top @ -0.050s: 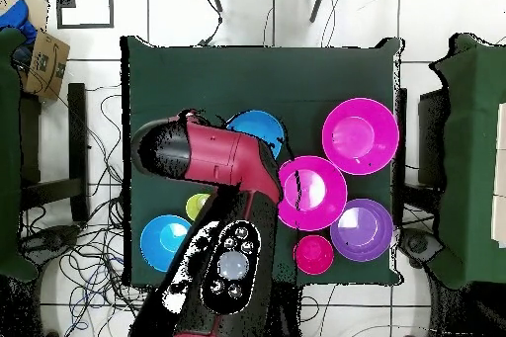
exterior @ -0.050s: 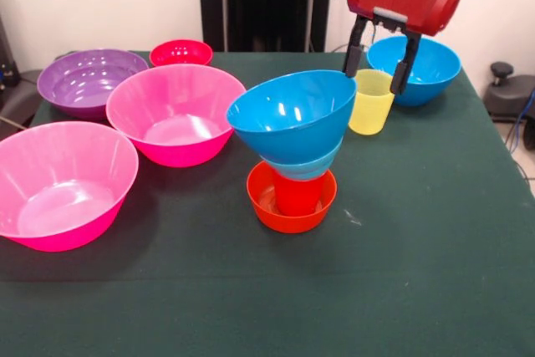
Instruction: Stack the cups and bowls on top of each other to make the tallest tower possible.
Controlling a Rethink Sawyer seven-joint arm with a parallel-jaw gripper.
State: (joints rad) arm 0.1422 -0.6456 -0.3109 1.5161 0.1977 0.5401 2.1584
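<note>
Spread apart and gripping nothing, two dark fingers (exterior @ -0.050s: 354, 49) hanging from the gripper (exterior @ -0.050s: 379, 63) well above the yellow cup (exterior @ -0.050s: 370, 103) and nearer the camera; red gripper body above them, near the top edge of the front view.

Yellow cup upright on the green table (exterior @ -0.050s: 435, 248), mouth up, just in front of a large blue bowl (exterior @ -0.050s: 423, 64) standing alone behind it; whether cup and bowl touch cannot be told; in the overhead view only a sliver of that cup (top @ -0.050s: 196, 205) showing beside the red and black arm (top @ -0.050s: 232, 170), with the lone blue bowl (top @ -0.050s: 162, 241) next to it.

Near the table's middle, the tower (exterior @ -0.050s: 294, 152): small orange bowl (exterior @ -0.050s: 291, 205) at the base, mouth up; red cup (exterior @ -0.050s: 298, 196) standing inside it; small light-blue bowl (exterior @ -0.050s: 308, 166) seated on the cup; another large blue bowl (exterior @ -0.050s: 292, 114) on top, tilted clearly to one side, its mouth turned partly toward the camera rather than level. From above, only part of that top bowl (top @ -0.050s: 259, 127) visible past the arm.

Beside the tower, on the left of the front view, loose bowls, all mouth up: one large pink bowl (exterior @ -0.050s: 60, 183) nearest the camera; a second large pink bowl (exterior @ -0.050s: 175, 112) behind it, close beside the tower; purple bowl (exterior @ -0.050s: 88, 81) farther back, just beside that second pink one; small red bowl (exterior @ -0.050s: 180, 53) at the far edge of the table.
</note>
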